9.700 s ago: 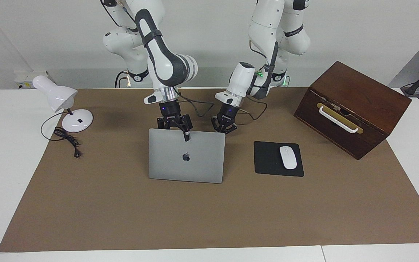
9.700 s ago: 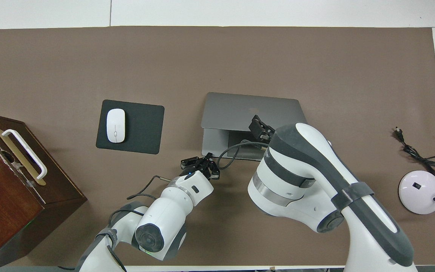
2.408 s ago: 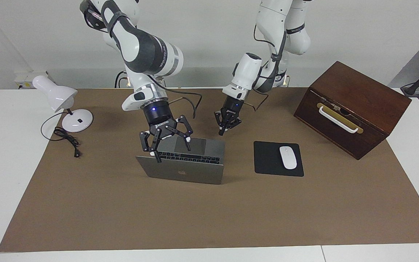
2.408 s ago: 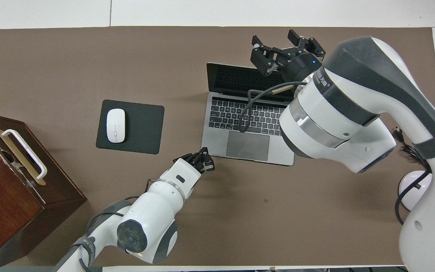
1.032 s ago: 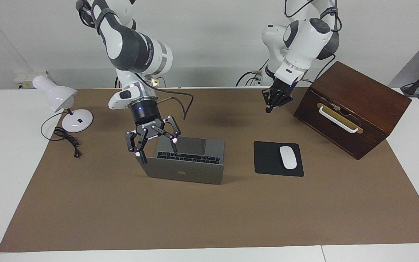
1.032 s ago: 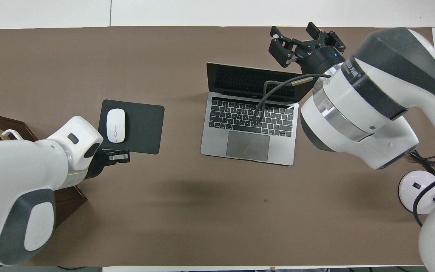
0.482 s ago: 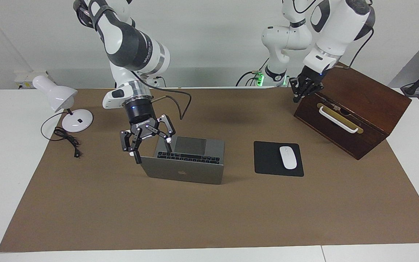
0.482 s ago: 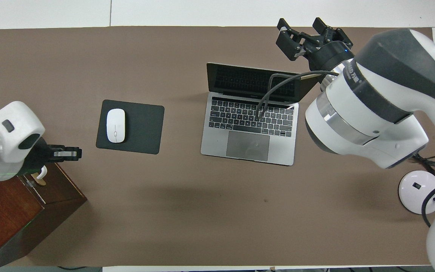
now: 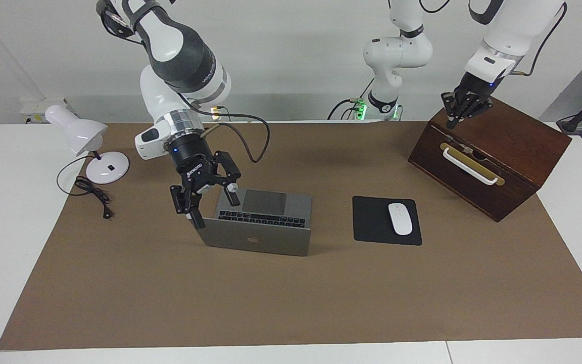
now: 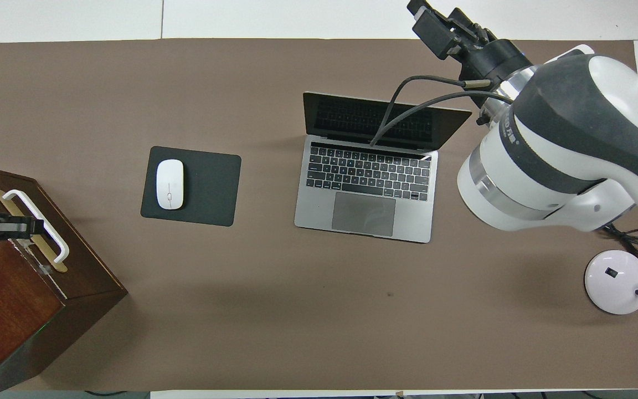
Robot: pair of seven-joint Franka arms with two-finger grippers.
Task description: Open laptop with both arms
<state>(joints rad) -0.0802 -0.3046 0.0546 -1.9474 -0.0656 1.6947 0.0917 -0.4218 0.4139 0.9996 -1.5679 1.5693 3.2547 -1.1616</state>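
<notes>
Risking a scrape on the wooden box (image 9: 488, 146) at the left arm's end, just under the left gripper (image 9: 460, 108), fingertips pinched together on nothing. Risking no shove of the open laptop (image 9: 258, 240), mid-mat with lid up, through any sideways swing of the right gripper (image 9: 214, 205), fingers spread wide and empty high above and beyond the lid's corner. Standing clear of both: lamp (image 9: 106, 168), mousepad (image 9: 372, 222), mouse (image 9: 400, 218).
</notes>
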